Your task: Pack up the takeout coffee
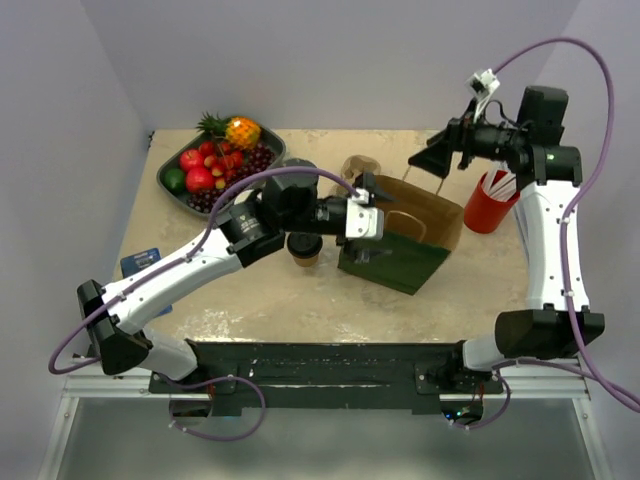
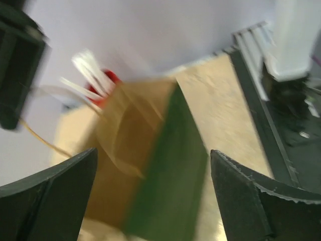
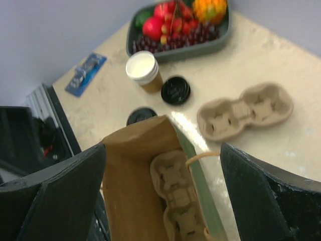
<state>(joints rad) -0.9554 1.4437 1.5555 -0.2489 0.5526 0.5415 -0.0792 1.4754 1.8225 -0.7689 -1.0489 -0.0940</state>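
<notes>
**Kraft cups outside the bag, both grippers spread**

Spreading the left gripper [image 2: 153, 152] wide, pinching nothing, with the brown-and-green bag [image 2: 185, 165] blurred just ahead. Placing, from the top camera, one lidded cup [image 1: 304, 248] upright just left of that bag, outside it. Hovering the right gripper [image 3: 163, 148], fingers likewise parted, above the bag's mouth. Revealing only there a pulp carrier [image 3: 178, 206] lying inside the bag; catching too an unlidded cup [image 3: 142, 70], white inside, with a loose black lid [image 3: 175, 90] beside it. Backing everything with beige speckled table [image 1: 250, 295] and plain pale walls [image 1: 330, 60].
</notes>
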